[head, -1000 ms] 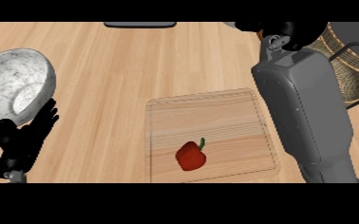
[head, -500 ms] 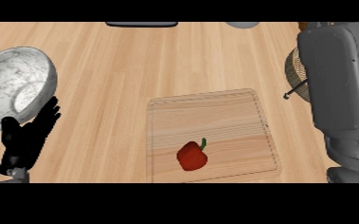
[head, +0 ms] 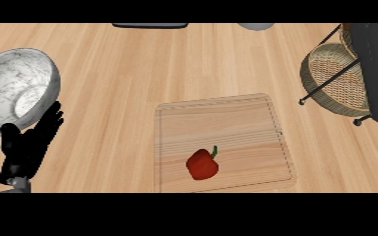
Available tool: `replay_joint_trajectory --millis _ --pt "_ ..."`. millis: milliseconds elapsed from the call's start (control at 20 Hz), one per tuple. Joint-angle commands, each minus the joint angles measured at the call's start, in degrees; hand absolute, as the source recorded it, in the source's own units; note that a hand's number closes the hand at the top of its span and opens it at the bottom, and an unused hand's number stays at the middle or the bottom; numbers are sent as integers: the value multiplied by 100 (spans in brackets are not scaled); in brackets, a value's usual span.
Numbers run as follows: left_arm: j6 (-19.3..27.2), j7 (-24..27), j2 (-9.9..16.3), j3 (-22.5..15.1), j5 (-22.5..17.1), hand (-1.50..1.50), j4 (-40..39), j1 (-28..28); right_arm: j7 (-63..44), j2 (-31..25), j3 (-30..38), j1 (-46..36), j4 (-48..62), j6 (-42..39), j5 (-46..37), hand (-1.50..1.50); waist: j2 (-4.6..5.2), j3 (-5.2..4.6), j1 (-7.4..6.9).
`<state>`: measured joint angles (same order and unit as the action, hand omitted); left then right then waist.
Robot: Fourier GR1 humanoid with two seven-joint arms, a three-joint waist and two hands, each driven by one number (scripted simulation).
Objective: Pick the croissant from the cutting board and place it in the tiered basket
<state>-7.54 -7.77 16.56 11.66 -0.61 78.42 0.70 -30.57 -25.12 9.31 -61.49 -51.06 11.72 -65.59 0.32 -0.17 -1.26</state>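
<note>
Resting at the lower left edge of the head view, the left hand [head: 28, 147] is pointing its straight, slightly spread fingers up beside a marbled grey bowl [head: 22, 87]. A red bell pepper [head: 202, 164] is lying on the wooden cutting board [head: 244, 120]; the croissant is showing nowhere. The wicker tiered basket [head: 336, 77] is standing at the right edge, partly behind a grey forearm [head: 366, 47], whose hand is lying outside the view.

Single head view, steeply down onto counter [head: 111, 65]; nearness hard to judge.
</note>
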Motion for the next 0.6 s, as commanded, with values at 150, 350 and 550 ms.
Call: replay_joint_trajectory --millis 150,350,550 --pt "-74 -108 -11 3 -54 0 23 48 771 -918 -604 -344 953 -705 -788 150 14 13 -34" --pt "33 -90 -152 -85 47 0 206 245 1494 -1316 -570 -615 1439 -783 -793 150 11 18 -56" --pt "69 105 -200 -111 157 0 42 190 1755 -1445 -616 -968 1837 -917 -956 150 8 16 -25"
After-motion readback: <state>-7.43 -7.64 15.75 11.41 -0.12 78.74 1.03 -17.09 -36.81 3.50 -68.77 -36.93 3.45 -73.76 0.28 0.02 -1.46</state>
